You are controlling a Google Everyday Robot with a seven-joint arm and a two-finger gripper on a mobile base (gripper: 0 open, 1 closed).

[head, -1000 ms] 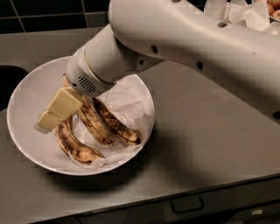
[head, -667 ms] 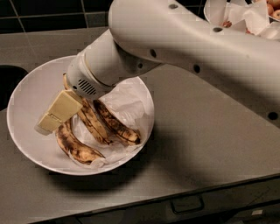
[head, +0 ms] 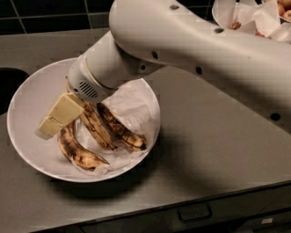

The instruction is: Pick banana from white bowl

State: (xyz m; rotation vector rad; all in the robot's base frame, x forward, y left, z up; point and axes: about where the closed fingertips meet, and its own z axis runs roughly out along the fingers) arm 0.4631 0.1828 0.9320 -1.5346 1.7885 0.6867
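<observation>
The large white bowl (head: 27, 98), lined with crumpled white paper, sits on the grey counter at the left. Three overripe bananas lie in it. The banana (head: 125, 132) is the long, nearly straight one in the middle, yellow with brown-black streaks. A darker banana (head: 96, 129) lies beside it, and a short curved banana (head: 75, 152) lies at the lower left. My gripper (head: 57, 117), cream-coloured, reaches down into the bowl from the upper right. It sits just above the upper ends of the bananas. The wrist hides those ends.
The white arm (head: 191, 41) spans the upper right of the view. A smaller white bowl (head: 223, 11) with paper and red bits stands at the back right. A dark sink opening (head: 9, 86) is at the left. The counter's front edge (head: 182, 200) runs below the bowl.
The gripper stays at nearly the same spot over the bananas. The bananas and the bowl have not moved.
</observation>
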